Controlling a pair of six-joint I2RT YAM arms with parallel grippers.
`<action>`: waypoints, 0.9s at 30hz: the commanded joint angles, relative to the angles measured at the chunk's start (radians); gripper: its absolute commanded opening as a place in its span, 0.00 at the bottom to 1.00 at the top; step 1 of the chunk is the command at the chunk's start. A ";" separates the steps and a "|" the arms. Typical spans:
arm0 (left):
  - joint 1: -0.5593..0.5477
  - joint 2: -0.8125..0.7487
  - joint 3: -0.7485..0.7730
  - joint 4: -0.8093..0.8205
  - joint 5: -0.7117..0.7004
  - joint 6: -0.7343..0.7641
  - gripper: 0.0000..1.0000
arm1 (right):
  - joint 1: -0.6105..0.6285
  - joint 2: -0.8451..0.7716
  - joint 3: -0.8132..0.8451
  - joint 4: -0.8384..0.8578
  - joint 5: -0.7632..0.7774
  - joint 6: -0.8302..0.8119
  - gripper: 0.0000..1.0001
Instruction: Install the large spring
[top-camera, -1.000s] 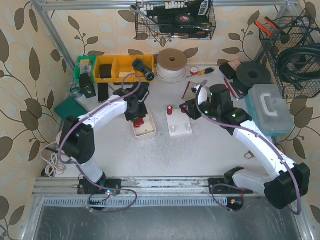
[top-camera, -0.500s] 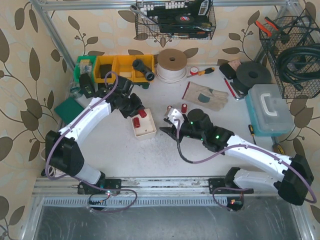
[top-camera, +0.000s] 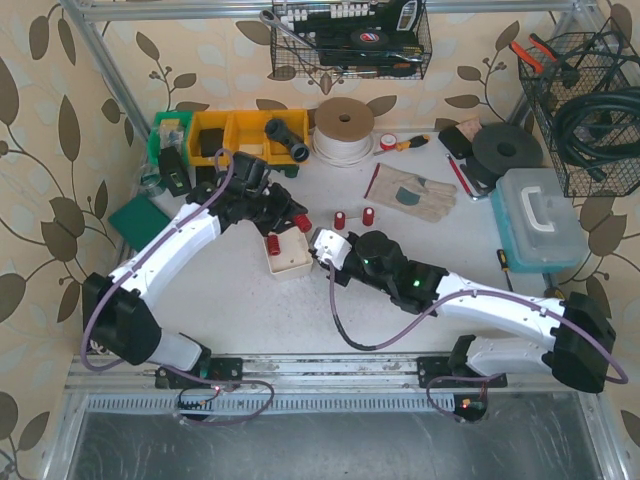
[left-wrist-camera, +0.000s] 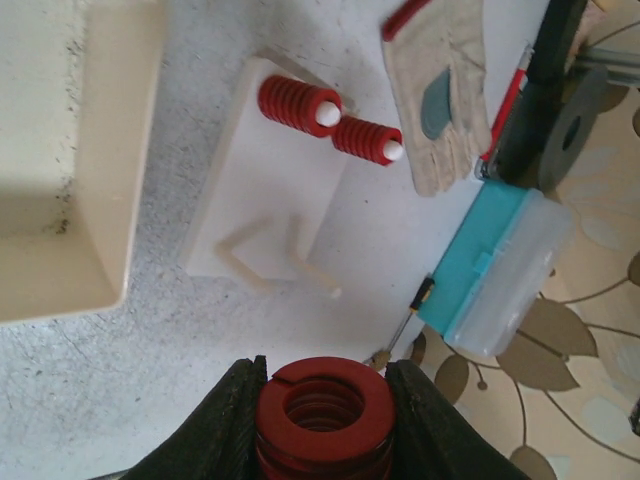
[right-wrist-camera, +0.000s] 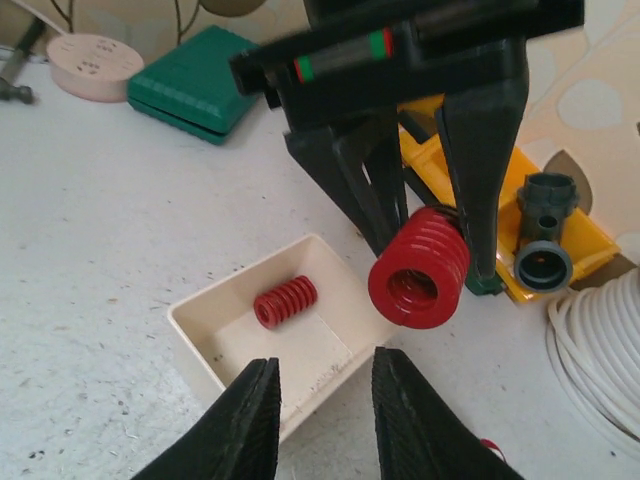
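Observation:
My left gripper (top-camera: 297, 220) is shut on the large red spring (top-camera: 301, 222) and holds it above the table, just right of the cream tray (top-camera: 290, 266). In the left wrist view the spring (left-wrist-camera: 322, 408) sits between both fingers. Beyond it lies the white base plate (left-wrist-camera: 265, 190) with two small red springs (left-wrist-camera: 298, 103) on pegs and two bare pegs (left-wrist-camera: 314, 262). My right gripper (top-camera: 318, 256) is open and empty beside the tray. The right wrist view shows its open fingertips (right-wrist-camera: 318, 405), the held large spring (right-wrist-camera: 420, 268), and a small red spring (right-wrist-camera: 285, 302) in the tray (right-wrist-camera: 205, 340).
Yellow bins (top-camera: 230, 135), a rope coil (top-camera: 343, 125) and a black pipe fitting (top-camera: 287, 140) line the back. A glove (top-camera: 415, 192) and a teal case (top-camera: 540, 220) lie at the right. A green block (top-camera: 140, 213) lies at the left.
My left gripper has come up off the tray with the large spring and moved right. My right arm has swung from the plate to the tray's right side.

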 joint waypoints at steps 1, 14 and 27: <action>-0.019 -0.068 0.000 0.051 0.054 -0.043 0.00 | 0.008 0.018 -0.010 0.051 0.112 -0.080 0.29; -0.054 -0.152 -0.134 0.198 0.039 -0.241 0.00 | 0.014 0.023 -0.073 0.250 0.244 -0.083 0.38; -0.104 -0.221 -0.211 0.321 -0.083 -0.413 0.00 | 0.054 0.043 -0.068 0.262 0.252 -0.100 0.45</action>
